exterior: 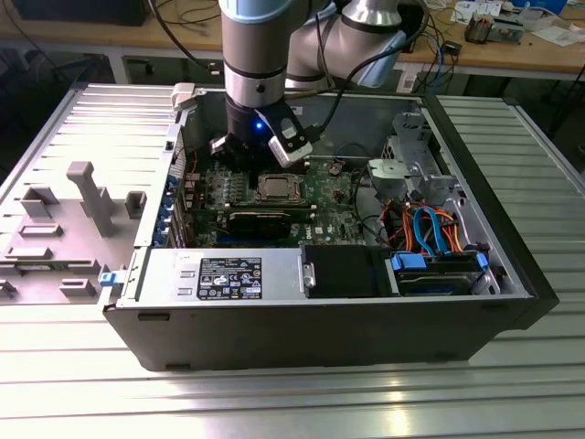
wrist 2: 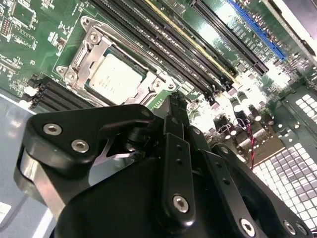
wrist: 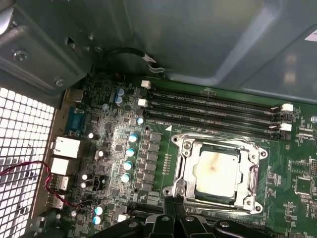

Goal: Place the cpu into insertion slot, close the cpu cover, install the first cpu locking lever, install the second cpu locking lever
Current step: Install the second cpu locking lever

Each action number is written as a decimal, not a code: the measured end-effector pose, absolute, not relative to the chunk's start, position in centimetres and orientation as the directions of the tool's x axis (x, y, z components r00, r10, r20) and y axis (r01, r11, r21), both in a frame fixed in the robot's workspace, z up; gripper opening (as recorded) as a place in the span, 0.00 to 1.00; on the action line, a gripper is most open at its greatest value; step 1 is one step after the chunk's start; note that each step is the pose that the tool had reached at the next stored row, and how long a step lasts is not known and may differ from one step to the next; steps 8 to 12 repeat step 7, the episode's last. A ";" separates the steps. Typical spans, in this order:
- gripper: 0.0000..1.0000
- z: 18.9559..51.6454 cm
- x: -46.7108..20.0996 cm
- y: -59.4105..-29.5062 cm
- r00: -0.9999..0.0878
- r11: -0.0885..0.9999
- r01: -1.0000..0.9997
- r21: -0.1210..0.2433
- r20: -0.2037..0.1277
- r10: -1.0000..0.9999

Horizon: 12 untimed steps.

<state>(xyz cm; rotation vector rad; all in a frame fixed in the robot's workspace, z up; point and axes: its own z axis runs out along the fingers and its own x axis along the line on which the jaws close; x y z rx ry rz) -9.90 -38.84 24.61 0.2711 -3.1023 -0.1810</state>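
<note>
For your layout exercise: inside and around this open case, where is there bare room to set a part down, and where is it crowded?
Bare: the slatted table in front of the case, and the power supply top. Crowded: around the cpu, hemmed by memory slots, capacitors and the gripper; cables fill the exterior view's right.

No print I can read anywhere. The white-and-black label point(exterior: 230, 278) on the power supply point(exterior: 219, 274) carries lines of text, too small to make out. The green motherboard point(wrist: 114, 144) has white silkscreen marks, also illegible.
</note>
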 end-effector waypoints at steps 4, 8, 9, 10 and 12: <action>0.11 24.6 -9.9 -38.8 -0.985 0.978 -0.172 0.117 0.012 -0.174; 0.11 24.6 -9.9 -38.8 -0.985 0.978 -0.172 0.117 0.012 -0.174; 0.11 24.6 -9.9 -38.8 -0.985 0.978 -0.172 0.117 0.012 -0.174; 0.11 24.6 -9.9 -38.8 -0.985 0.978 -0.172 0.117 0.012 -0.174; 0.11 24.6 -9.9 -38.8 -0.985 0.978 -0.172 0.117 0.012 -0.174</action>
